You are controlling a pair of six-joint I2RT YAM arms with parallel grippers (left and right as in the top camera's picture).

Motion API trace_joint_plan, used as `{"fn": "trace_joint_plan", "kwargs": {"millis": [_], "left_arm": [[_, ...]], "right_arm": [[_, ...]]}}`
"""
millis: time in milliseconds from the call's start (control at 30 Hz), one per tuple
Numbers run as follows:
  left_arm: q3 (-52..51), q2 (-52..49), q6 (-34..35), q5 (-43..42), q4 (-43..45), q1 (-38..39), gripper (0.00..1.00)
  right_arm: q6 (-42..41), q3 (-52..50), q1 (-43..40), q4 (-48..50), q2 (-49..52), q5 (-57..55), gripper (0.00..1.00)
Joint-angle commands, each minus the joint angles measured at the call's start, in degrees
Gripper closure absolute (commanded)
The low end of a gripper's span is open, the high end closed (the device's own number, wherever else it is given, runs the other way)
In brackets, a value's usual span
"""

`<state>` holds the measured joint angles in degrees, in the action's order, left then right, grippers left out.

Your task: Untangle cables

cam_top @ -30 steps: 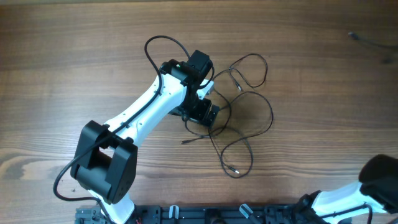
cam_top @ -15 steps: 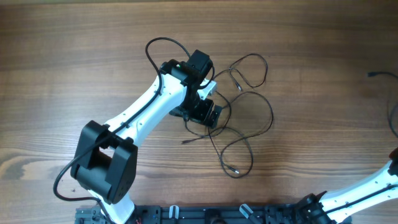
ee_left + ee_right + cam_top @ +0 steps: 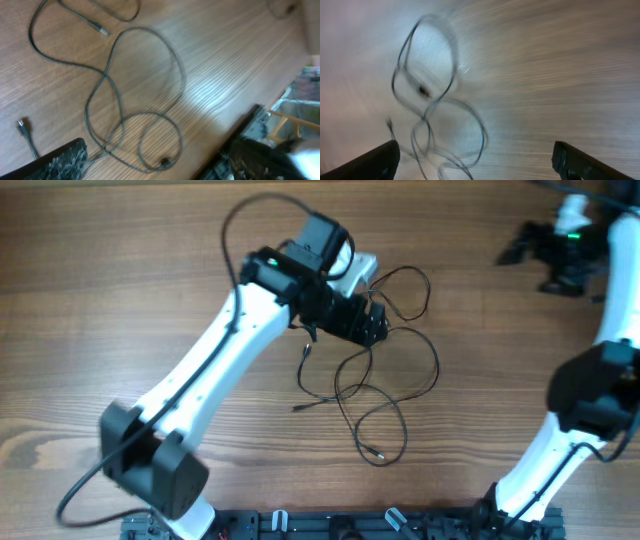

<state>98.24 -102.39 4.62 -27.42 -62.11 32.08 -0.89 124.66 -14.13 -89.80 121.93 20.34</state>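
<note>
Two arms [image 3: 215, 348] [image 3: 606, 300] overhead only, cables [image 3: 105, 75] throughout

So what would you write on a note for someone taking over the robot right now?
Left gripper: open, holding nothing, over the upper edge of the cables.
Right gripper: open, empty, far off at the far right of the table.
Cables: loose loops mid-table, crossing each other in several spots.
Done: one cable looks separated, at the far right.
Left: probably grab one plug end and draw that cable clear of the others.

Bright even light; motion blur smears the cables [image 3: 423, 91].
</note>
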Motion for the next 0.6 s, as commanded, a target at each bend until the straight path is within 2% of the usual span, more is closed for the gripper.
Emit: {"fn": "trace_joint_plan", "kwargs": {"millis": [0,67,133,167,233,300,433,567], "left_arm": [[6.8,9.3,1.9,-1.6,-6.8,-0.4,0.08],[7.3,15.7,1.9,1.3,-10.9,-0.7,0.10],[7.3,20.4,3.2,9.4,-14.3,-1.5,0.09],[7.3,23.1,5.3,15.0,-16.3,-1.9,0.09],[7.3,26.0,5.5,19.1,-19.3,-2.0,0.08],[7.3,27.3,5.5,19.6,-22.0,-2.0,0.08],[7.3,27.0,5.4,19.6,-25.9,-2.0,0.08],[7.3,27.0,4.8,19.6,-26.1,-2.0,0.07]], "right_arm": [[11.5,0.5,9.7,-2.0,0.3,-4.9,0.00],[12.7,-1.4,15.7,-2.4,0.4,-5.4,0.00],[7.2,-4.9,19.6,-2.4,0.5,-8.9,0.00],[-1.4,-7.3,21.3,-2.1,0.4,-12.1,0.00],[-17.9,-11.3,23.8,-1.5,0.4,-16.5,0.00],[-27.7,-14.7,26.1,-1.3,0.2,-17.8,0.00],[-34.2,-23.9,31.6,0.3,-3.7,-25.7,0.00],[-38.0,-37.0,34.7,8.2,-13.8,-25.6,0.00]]}}
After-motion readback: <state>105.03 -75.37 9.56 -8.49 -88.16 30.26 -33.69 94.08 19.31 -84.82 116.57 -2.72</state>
